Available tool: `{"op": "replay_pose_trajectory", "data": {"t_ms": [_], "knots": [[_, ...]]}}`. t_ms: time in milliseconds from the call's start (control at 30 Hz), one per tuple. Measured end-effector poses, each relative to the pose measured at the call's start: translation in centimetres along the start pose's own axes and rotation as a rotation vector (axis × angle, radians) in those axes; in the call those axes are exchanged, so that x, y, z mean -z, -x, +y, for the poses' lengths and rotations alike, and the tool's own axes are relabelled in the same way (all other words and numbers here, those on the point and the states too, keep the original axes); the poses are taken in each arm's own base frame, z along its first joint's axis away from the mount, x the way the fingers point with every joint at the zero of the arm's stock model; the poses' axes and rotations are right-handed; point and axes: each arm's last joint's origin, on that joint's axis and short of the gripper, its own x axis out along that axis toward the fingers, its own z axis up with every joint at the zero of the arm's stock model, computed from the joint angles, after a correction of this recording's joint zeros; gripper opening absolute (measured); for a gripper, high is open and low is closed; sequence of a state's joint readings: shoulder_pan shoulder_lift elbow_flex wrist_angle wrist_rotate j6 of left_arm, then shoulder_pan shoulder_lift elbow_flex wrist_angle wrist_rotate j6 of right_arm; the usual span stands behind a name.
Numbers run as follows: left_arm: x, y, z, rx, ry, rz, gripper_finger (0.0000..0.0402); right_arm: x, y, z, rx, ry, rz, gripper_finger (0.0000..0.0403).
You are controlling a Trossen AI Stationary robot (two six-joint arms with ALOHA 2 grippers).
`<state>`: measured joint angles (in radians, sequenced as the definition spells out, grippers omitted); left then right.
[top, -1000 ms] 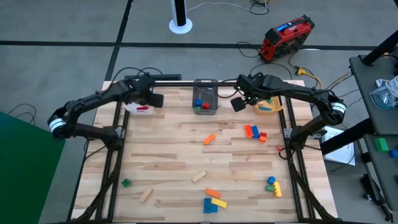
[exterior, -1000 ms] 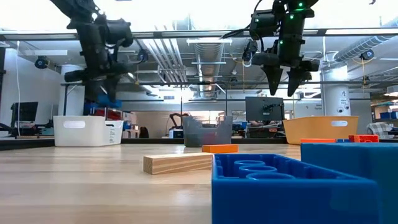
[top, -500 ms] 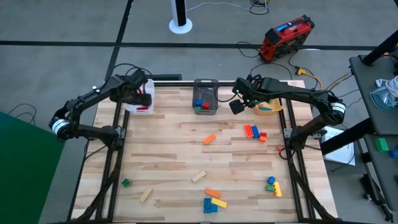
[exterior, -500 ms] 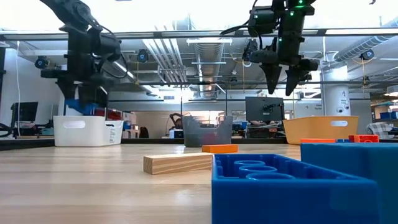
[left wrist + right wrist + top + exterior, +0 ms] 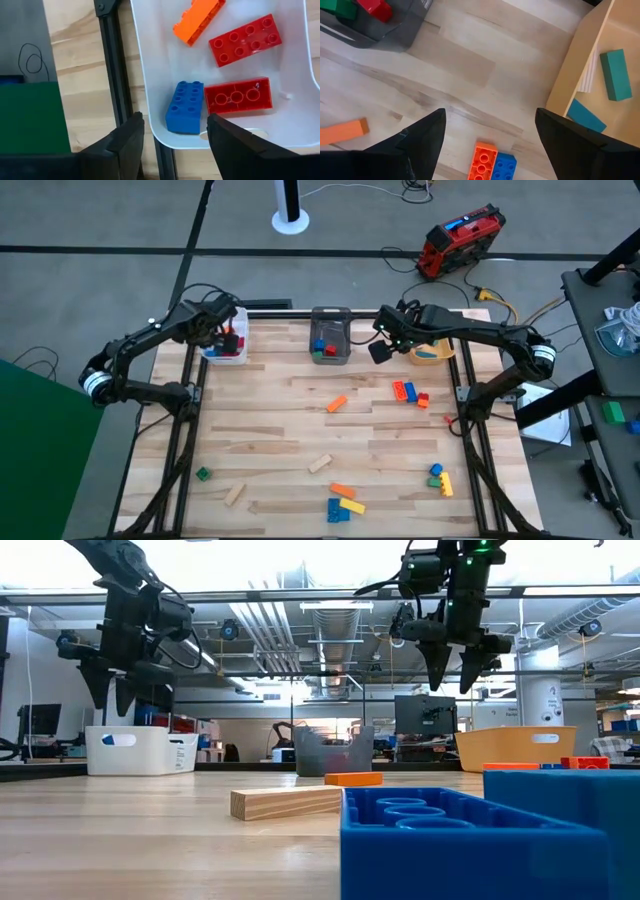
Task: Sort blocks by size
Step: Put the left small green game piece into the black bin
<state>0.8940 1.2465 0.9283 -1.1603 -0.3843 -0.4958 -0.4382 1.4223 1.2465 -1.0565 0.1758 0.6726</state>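
Left end effector (image 5: 172,137) open wide, empty, over glossy white bin (image 5: 300,120): studded blue brick (image 5: 185,106), two red, one orange inside. Right end effector (image 5: 487,132) wide above planked desk (image 5: 300,430); remaining blocks (image 5: 345,502) scattered there.

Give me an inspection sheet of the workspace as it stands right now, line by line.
Surface: pale wooden slat table, loose blocks scattered.
Job's things: blue studded brick, two red studded bricks and an orange brick in the white plastic bin; orange bar mid-table.
Other sorting bins: grey bin, orange bin.
Grippers: left gripper open over the white bin; right gripper open, raised between grey and orange bins.
Cables: cords on the floor beyond the table.
Surroundings: red machine on the floor.
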Motion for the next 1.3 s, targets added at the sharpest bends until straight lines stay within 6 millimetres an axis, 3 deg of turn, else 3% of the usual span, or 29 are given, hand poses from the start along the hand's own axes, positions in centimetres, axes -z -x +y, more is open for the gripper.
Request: {"op": "replay_pose_trajectory", "data": {"t_ms": [167,367,567,700,967,1167,1300], "knots": [[0.0,0.0,-0.1,0.012,-0.016,0.005,0.0197,0.2,0.0,0.2,-0.003,-0.001,0.001,0.0289],[0.6,0.4,-1.0,0.158,-0.034,0.069,0.0197,0.2,0.1,0.2,-0.003,0.000,0.000,0.0286],[2.9,1.9,-3.0,0.368,-0.085,0.231,0.0197,0.2,0.1,0.2,-0.004,0.000,0.000,0.0297],[5.6,3.6,-4.9,0.470,-0.166,0.326,0.0197,0.1,0.1,0.3,-0.008,0.002,-0.005,0.0299],[12.4,6.6,-7.8,0.488,-0.422,0.349,0.0197,-0.1,0.1,0.5,-0.030,0.007,-0.034,0.0288],[18.2,8.3,-8.0,0.503,-0.746,0.304,0.0197,-0.2,0.1,0.5,-0.031,0.032,-0.035,0.0298],[21.4,9.2,-7.1,0.501,-0.788,0.233,0.0197,-0.1,0.1,0.5,-0.035,0.034,-0.031,0.0304]]}}
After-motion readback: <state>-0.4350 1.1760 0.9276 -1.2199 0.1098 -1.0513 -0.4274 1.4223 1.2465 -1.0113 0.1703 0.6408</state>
